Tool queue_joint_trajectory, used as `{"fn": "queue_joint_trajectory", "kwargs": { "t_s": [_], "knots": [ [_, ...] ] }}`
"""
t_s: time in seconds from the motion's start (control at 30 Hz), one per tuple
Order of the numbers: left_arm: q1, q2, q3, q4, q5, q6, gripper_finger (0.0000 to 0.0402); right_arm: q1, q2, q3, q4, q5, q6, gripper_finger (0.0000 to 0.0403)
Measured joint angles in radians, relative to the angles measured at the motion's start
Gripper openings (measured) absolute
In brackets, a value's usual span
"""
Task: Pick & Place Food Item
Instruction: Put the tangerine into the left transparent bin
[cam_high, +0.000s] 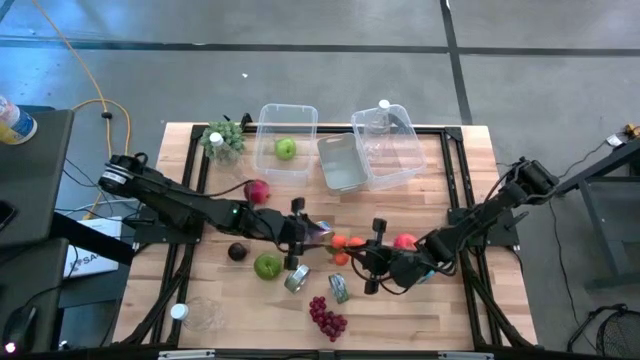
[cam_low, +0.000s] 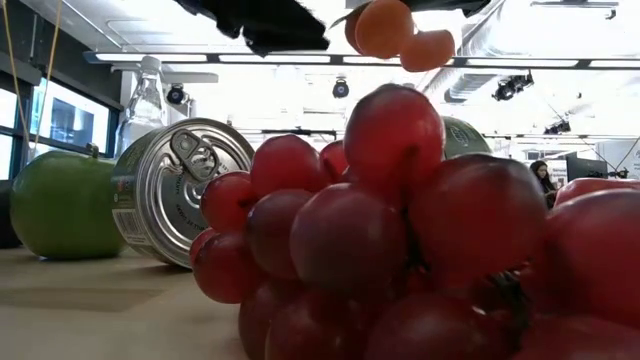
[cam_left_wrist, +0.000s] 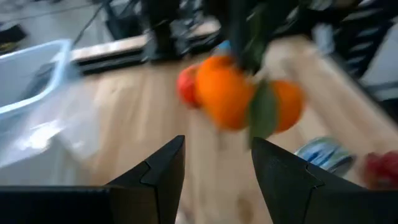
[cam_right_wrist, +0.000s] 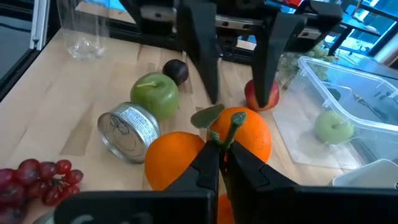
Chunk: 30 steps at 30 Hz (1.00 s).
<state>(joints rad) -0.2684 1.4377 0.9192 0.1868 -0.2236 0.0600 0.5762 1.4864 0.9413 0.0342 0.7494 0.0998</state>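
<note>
Right wrist view shows right claw (cam_right_wrist: 221, 163) pinching the oranges' (cam_right_wrist: 239, 138) stem.

The three oranges (cam_right_wrist: 214, 146) are bright orange with a green stem and dull green leaves. One green apple (cam_right_wrist: 154, 94) sits on the pale wood worktop (cam_right_wrist: 74, 106), another green apple (cam_right_wrist: 334, 126) in a clear tub (cam_right_wrist: 348, 87). The tin can (cam_right_wrist: 129, 131) is silver with a white printed label. The grapes (cam_low: 400, 240) are deep red, the plum (cam_right_wrist: 176, 71) dark purple, and the fingers (cam_right_wrist: 208, 168) black.
</note>
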Motion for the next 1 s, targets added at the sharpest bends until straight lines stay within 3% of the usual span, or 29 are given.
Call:
{"fn": "queue_joint_trajectory", "kwargs": {
  "t_s": [0.17,1.0],
  "knots": [
    [-0.005,0.016,0.001,0.038,0.063,-0.005,0.0177,0.000,0.000,0.000,-0.013,0.000,0.000,0.0003],
    [-0.010,0.016,0.001,0.054,0.030,0.045,0.0177,0.011,0.000,0.000,-0.008,-0.027,0.008,0.0003]
  ]
}}
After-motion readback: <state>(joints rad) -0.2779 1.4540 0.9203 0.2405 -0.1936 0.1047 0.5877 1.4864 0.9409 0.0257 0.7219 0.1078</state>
